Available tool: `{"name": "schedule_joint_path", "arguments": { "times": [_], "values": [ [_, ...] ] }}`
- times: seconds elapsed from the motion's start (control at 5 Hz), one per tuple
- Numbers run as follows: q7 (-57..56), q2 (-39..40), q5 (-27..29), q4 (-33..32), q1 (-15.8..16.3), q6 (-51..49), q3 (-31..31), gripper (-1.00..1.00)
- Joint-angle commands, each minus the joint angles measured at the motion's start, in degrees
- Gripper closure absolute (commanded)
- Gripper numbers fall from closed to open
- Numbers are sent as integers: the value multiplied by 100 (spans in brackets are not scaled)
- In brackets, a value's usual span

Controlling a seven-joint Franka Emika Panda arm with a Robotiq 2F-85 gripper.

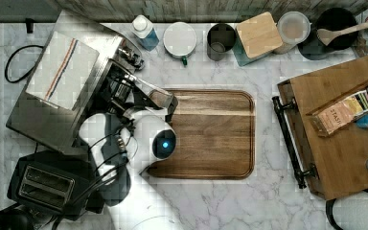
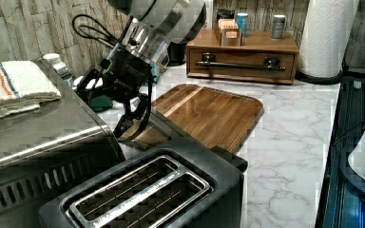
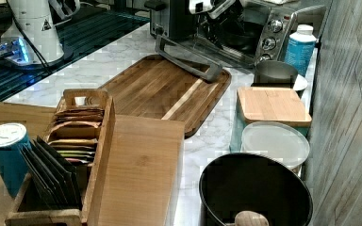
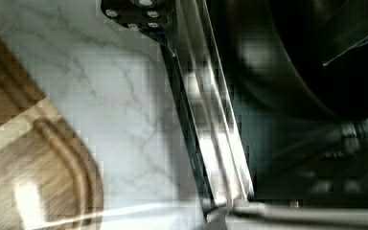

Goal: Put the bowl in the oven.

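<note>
Bowl (image 4: 316, 62) inside oven (image 3: 245, 28), door down | gripper (image 2: 132, 124) at oven mouth | jaw state: open

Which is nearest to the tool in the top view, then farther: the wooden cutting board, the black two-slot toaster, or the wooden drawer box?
From the tool:
1. Wooden cutting board, just to the top view's right.
2. Black two-slot toaster, bottom left corner.
3. Wooden drawer box, far right edge.
</note>
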Motion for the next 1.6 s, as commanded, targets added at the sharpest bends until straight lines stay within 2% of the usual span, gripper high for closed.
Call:
{"name": "schedule_joint_path", "arguments": {
  "times": [0.2, 1.6],
  "values": [
    [-953, -827, 1092, -251, -490, -387, 260, -100],
    [-959, -846, 1117, -251, -361, -415, 123, -100]
  ]
}}
